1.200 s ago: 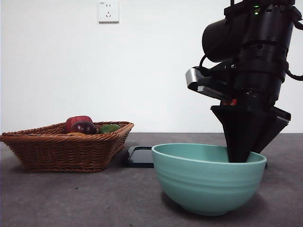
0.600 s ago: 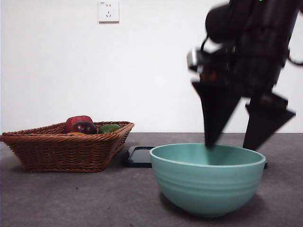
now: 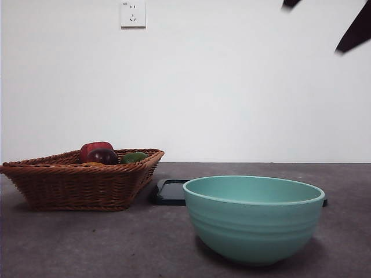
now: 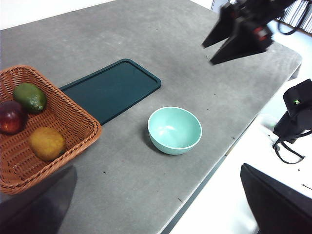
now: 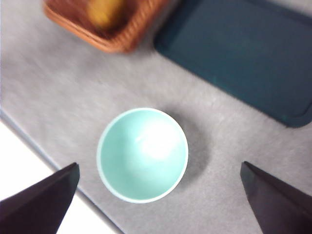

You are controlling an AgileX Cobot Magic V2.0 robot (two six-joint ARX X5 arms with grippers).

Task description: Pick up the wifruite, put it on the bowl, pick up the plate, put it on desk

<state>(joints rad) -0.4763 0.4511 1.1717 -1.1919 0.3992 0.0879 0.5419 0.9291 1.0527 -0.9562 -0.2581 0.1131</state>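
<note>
The wifruite (image 4: 46,144), oval and orange-brown, lies in the wicker basket (image 4: 73,114) beside a dark red fruit and a green one. In the right wrist view it is only a yellow blur (image 5: 105,12). The teal bowl (image 3: 255,223) stands empty on the desk (image 4: 161,44); it also shows as the bowl (image 4: 174,129) and the bowl (image 5: 142,155). Behind it lies the plate (image 4: 112,87), a flat dark green rectangle. My right gripper (image 4: 207,55) hangs open high above the bowl, with only its tips (image 3: 353,32) in the front view. My left gripper (image 4: 157,168) is open, high and off to the side.
The basket (image 3: 81,179) stands at the left, its dark red fruit (image 3: 102,156) and green fruit (image 3: 134,157) showing over the rim. The desk's edge (image 4: 229,151) runs close past the bowl. A wall socket (image 3: 133,13) is on the white wall.
The right gripper stood at the bowl's rim, then spread its jaws and rose up and away to the top right corner. The bowl stays on the desk.
</note>
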